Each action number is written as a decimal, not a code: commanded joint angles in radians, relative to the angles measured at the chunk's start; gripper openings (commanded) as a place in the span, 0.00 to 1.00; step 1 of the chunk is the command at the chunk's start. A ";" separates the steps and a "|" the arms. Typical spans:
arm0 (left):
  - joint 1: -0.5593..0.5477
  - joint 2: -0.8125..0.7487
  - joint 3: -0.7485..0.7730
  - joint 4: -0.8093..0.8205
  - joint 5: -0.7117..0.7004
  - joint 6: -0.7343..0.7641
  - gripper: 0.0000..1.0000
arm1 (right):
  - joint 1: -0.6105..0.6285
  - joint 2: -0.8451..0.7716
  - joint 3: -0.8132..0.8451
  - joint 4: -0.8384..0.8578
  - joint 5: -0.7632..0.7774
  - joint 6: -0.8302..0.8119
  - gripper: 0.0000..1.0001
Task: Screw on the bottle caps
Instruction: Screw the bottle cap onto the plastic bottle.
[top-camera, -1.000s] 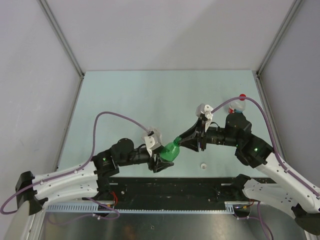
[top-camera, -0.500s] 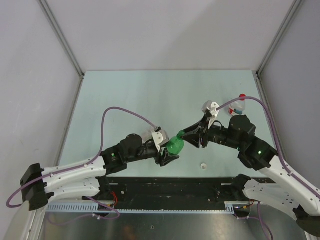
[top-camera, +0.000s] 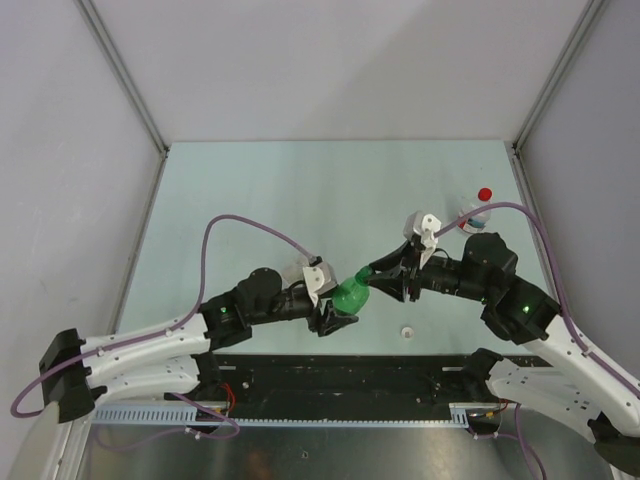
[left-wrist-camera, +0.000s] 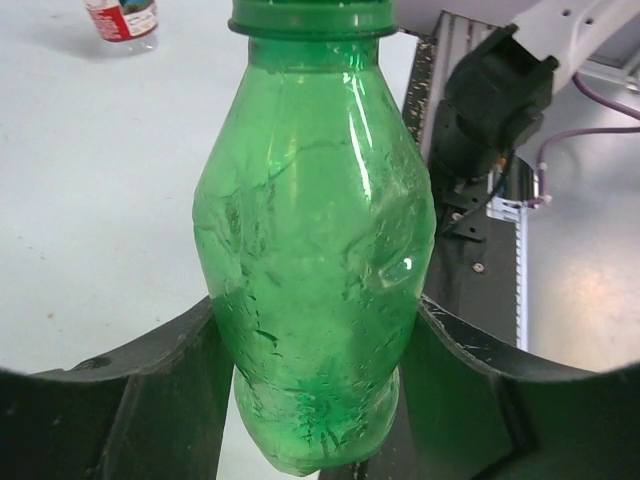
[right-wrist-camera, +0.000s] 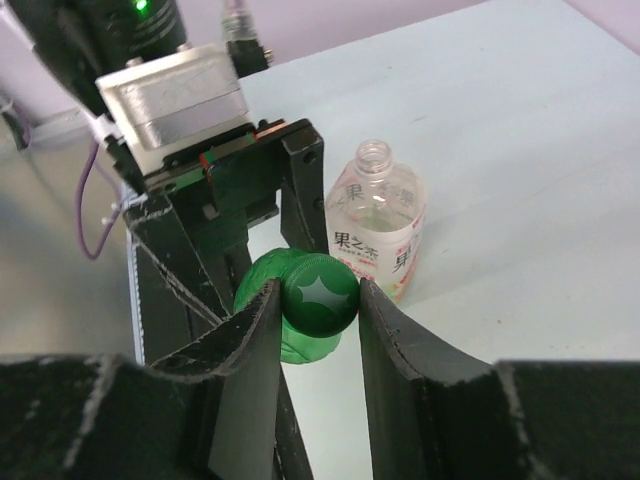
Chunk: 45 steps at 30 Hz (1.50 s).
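Closest to the arm bases, a small round white plastic screw cap (top-camera: 407, 331) lies loose on the pale green table (top-camera: 260, 200), at about 4 o'clock from the grippers and well apart from them.

Next up, mid-table, the left gripper (top-camera: 335, 308) is clenched around the lower body of a crumpled green plastic bottle (top-camera: 348, 297). Its wrist cam shows this far better than the overhead does: a black finger presses on each side of the bottle, which looks dented all over.

The right gripper (right-wrist-camera: 317, 300) meets it from 2 o'clock and is clamped on the small round green screw cap (right-wrist-camera: 320, 292), which sits at the bottle's mouth. From above the cap is visible at the fingertips. The right wrist cam looks straight at its top, with both jaws touching it. I can't tell how far it's threaded on.

That wrist cam also catches a wider clear plastic bottle with an orange label (right-wrist-camera: 375, 225), standing upright just behind the green one with an open neck. I can't pick it out in the overhead.

Farthest out, at 2 o'clock near the table's right edge, a small round red screw cap (top-camera: 485, 194) sits on top of a small clear bottle (top-camera: 476, 214). The left wrist cam shows only that bottle's red-labelled lower part.
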<state>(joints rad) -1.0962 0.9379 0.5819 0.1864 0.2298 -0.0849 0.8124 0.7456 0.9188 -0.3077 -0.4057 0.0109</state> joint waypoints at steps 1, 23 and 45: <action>0.004 -0.086 0.027 0.106 0.127 -0.031 0.00 | 0.010 0.012 0.013 -0.167 -0.168 -0.147 0.18; 0.004 -0.124 0.024 0.070 0.282 0.001 0.00 | 0.024 0.020 0.043 -0.111 -0.348 -0.029 0.11; 0.005 -0.072 0.025 0.070 0.282 -0.021 0.00 | 0.004 0.031 0.099 -0.247 -0.296 -0.133 0.12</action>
<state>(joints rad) -1.0924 0.8661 0.5751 0.1314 0.4984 -0.1051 0.8173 0.7494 0.9977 -0.4477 -0.6621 -0.0677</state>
